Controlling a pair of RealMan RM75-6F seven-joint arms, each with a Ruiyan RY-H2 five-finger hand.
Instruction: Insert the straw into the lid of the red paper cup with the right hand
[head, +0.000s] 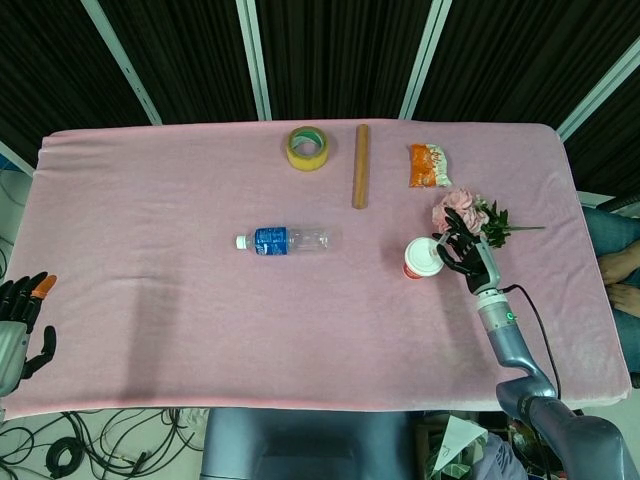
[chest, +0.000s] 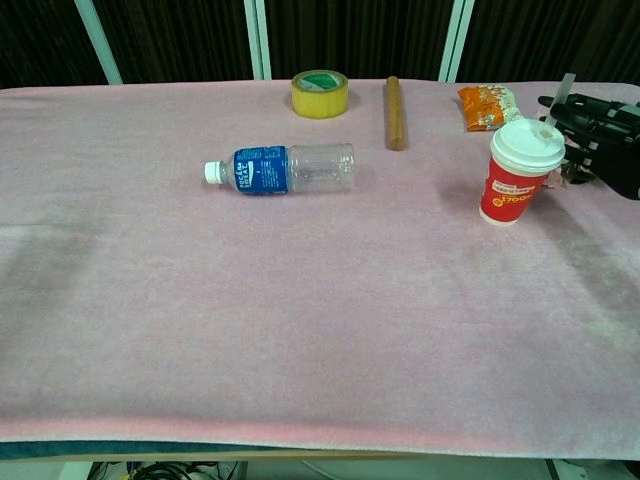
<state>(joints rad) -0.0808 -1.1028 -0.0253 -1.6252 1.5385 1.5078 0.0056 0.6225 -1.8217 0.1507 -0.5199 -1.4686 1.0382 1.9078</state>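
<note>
The red paper cup with a white lid stands upright at the right side of the table, also seen as the cup in the head view. A pale straw slants up to the right from the lid's hole; only its short top end shows above the dark fingers. My right hand is just right of the cup at lid height and pinches the straw; the same right hand shows in the head view. My left hand hangs off the table's front left corner, fingers apart, holding nothing.
A plastic water bottle lies on its side mid-table. At the back are a yellow tape roll, a wooden rod and an orange snack packet. Pink flowers lie right behind my right hand. The pink cloth covers the table.
</note>
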